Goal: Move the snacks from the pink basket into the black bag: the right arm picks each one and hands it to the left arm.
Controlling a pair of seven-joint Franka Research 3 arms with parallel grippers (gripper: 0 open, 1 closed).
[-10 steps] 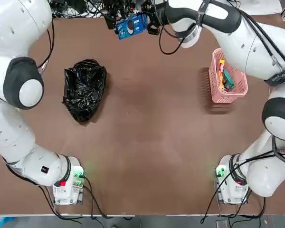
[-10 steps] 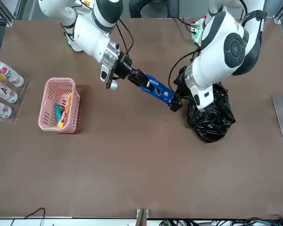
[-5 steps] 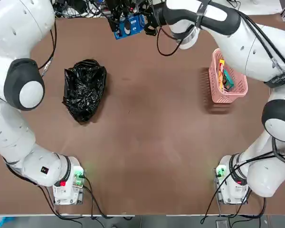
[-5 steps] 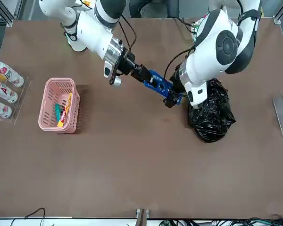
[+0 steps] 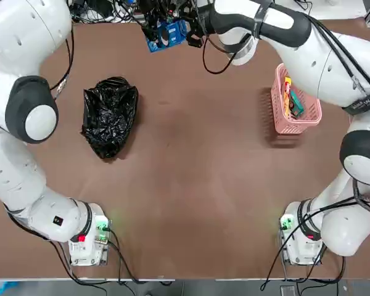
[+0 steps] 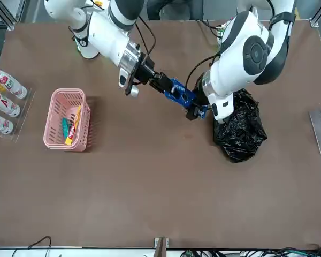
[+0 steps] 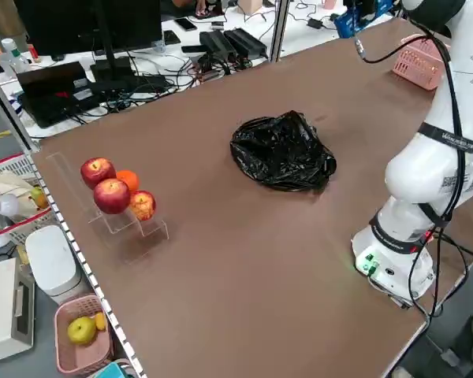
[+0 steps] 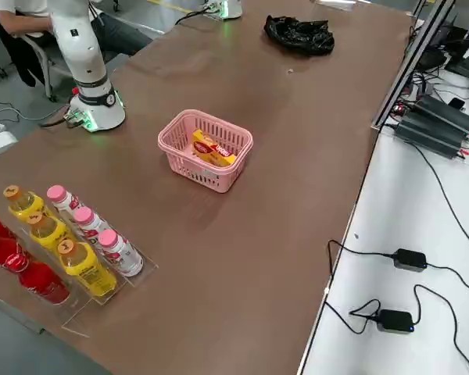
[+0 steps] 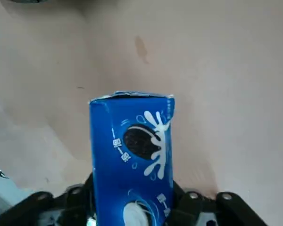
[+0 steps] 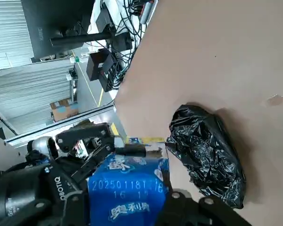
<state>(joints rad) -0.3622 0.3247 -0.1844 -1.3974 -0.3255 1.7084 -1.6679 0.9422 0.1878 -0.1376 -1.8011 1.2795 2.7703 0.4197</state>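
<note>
The blue snack packet (image 6: 180,97) hangs in mid-air over the far side of the table, stretched between the two grippers, above and just beside the black bag (image 6: 239,126). The right gripper (image 6: 161,84) is clamped on one end of it. The left gripper (image 6: 195,112) sits at the other end with a finger either side, though I cannot tell whether those fingers have closed on it.

By the look of it the packet is a light, boxy cardboard-style pack with flat printed faces (a cookie splash on the front in the left wrist view (image 9: 132,150)). I would judge it fairly stiff along its length, since it spans the gap between the grippers without sagging, but easy to dent if squeezed hard and a bit slick on its glossy faces. The short ends look like the sensible places to hold it, one gripper at each, across the flat faces.

Counting: one blue packet in the air, and two more in the pink basket (image 5: 309,117) on the right side of the table, a yellow packet with red print (image 8: 213,148) and a green one (image 5: 296,106). One basket, one bag. Off to the sides stand a rack of bottles (image 8: 59,250), seven that I can count, and four red and orange fruits (image 7: 114,191) on a clear stand.
</note>
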